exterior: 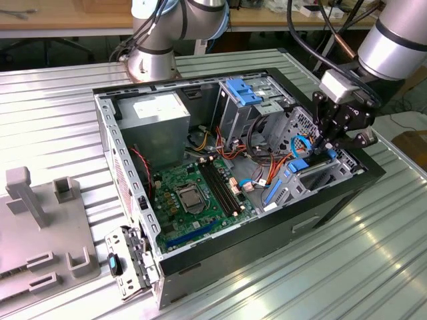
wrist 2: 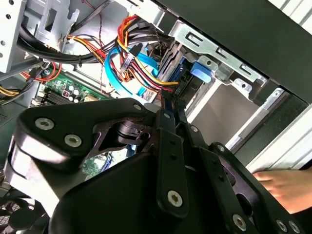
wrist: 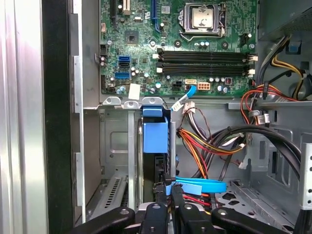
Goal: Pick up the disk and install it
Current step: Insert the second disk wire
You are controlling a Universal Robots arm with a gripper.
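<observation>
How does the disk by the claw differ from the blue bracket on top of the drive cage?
The disk stands on edge in a metal bay; the blue bracket lies flat atop the drive cage. The claw is right at the disk, but far from the bracket. The disk has a dark body; the bracket is all blue. Both carry blue plastic.
</observation>
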